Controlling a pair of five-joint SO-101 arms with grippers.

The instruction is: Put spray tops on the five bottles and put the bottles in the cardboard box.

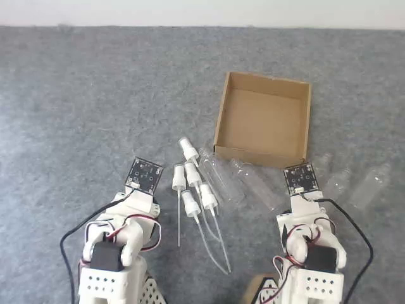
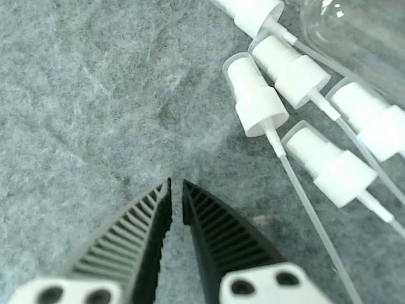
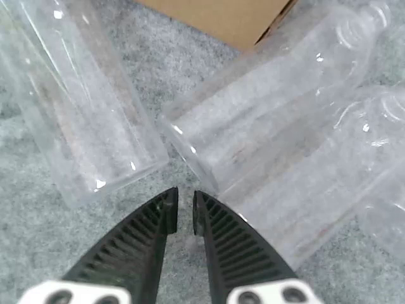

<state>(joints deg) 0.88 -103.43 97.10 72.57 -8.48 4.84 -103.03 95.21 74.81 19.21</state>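
Several white spray tops (image 1: 191,183) with long dip tubes lie loose on the grey carpet, just right of the left arm (image 1: 123,237). My left gripper (image 2: 176,187) is shut and holds nothing, low over bare carpet beside the nearest spray top (image 2: 256,101). Two clear bottles (image 1: 256,183) lie in front of the cardboard box (image 1: 262,120), and three more bottles (image 1: 342,180) lie to the right of the right arm (image 1: 310,244). My right gripper (image 3: 185,199) is shut with nothing in it, close to the bottoms of two bottles (image 3: 82,120) (image 3: 272,95).
The box is open and stands upright at the centre right, its front wall (image 3: 221,19) just beyond the bottles. Grey carpet (image 1: 95,95) covers the table, with wide free room on the left and at the back.
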